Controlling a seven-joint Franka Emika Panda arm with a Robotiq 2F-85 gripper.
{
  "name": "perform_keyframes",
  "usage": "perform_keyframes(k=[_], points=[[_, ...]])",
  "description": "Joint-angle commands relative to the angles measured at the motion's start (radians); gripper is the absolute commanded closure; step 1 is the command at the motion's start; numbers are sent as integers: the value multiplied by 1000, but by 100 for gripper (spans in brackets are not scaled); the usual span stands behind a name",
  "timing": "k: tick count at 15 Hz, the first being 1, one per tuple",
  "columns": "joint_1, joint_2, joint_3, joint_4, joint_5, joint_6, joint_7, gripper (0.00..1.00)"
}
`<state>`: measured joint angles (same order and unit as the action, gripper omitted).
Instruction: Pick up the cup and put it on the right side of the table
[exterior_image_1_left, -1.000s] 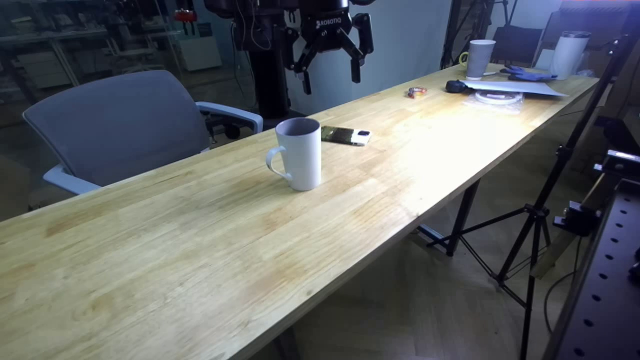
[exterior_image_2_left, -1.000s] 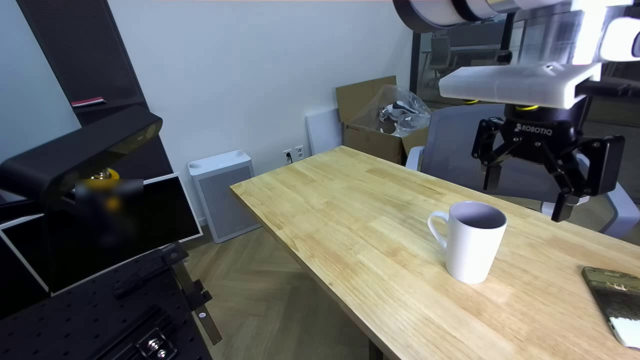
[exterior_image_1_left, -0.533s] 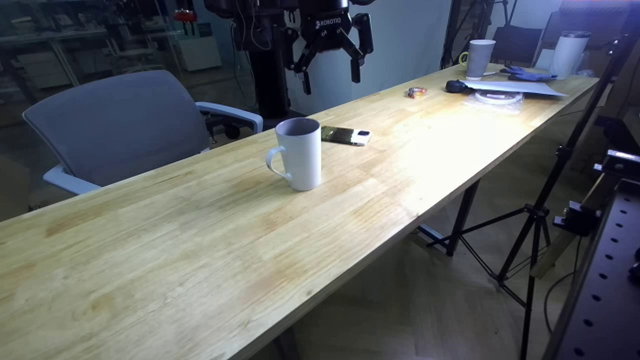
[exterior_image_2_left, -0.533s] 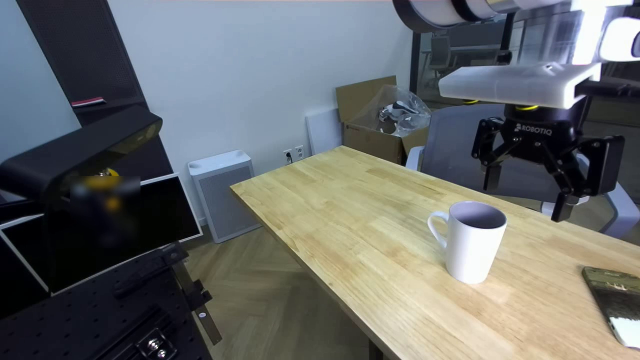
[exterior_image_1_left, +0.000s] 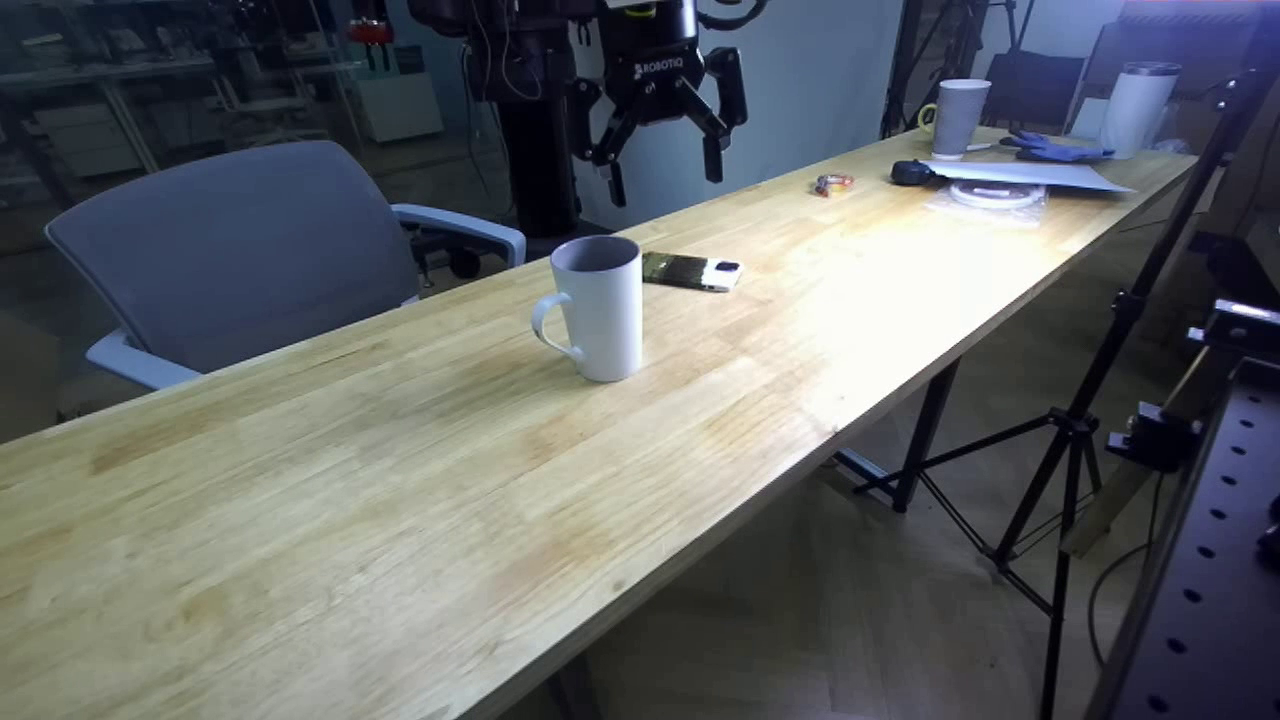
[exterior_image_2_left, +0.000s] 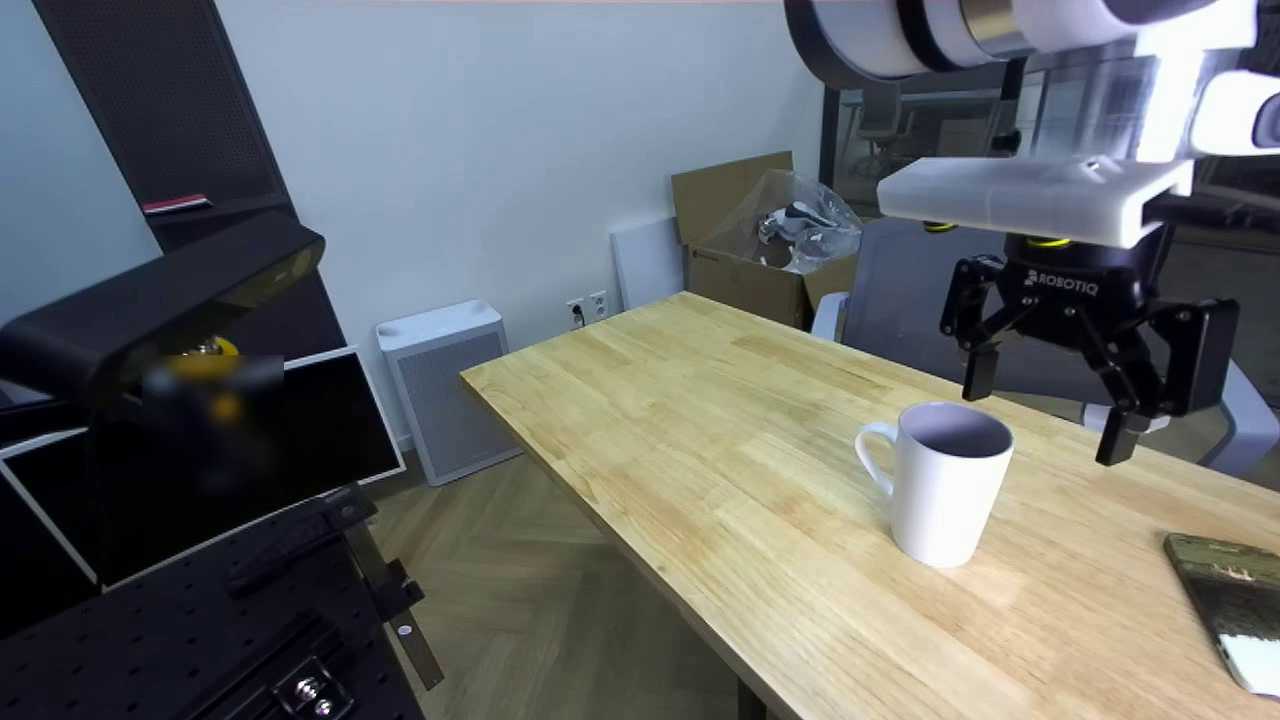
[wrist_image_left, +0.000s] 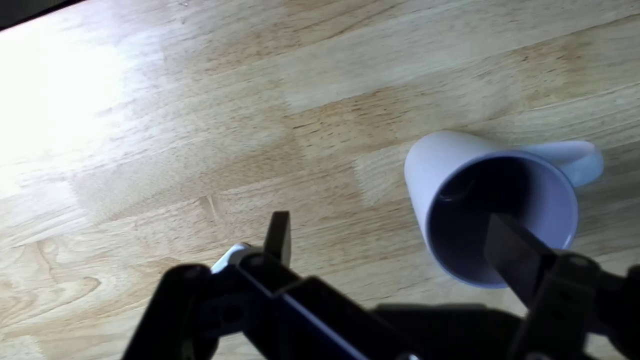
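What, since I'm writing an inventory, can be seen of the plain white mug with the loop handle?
The plain round white mug, seemingly smooth ceramic, tapers downward and has a greyish-purple interior and a white loop handle. It stands upright on the light wooden tabletop, handle pointing away from the flat green-and-white phone. Only the tabletop touches it; the open black hand hangs apart. Whether it holds anything cannot be told.

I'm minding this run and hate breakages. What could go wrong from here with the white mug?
In the wrist view, one finger overlaps the opening of the mug; unless the hand is recentred first, it might tip the mug over. The phone lies near the mug on the table, so a sideways push might drive one into the other.
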<state>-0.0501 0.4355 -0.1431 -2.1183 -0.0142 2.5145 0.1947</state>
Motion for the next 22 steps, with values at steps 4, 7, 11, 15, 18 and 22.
perform_keyframes(k=[4, 7, 11, 15, 18, 22], points=[[-18, 104, 20, 89, 53, 54, 5, 0], [-15, 137, 23, 112, 68, 83, 6, 0], [-7, 174, 26, 144, 73, 85, 12, 0], [5, 200, 26, 168, 69, 81, 23, 0], [12, 220, 29, 184, 68, 78, 27, 0], [17, 244, 29, 203, 69, 77, 29, 0]])
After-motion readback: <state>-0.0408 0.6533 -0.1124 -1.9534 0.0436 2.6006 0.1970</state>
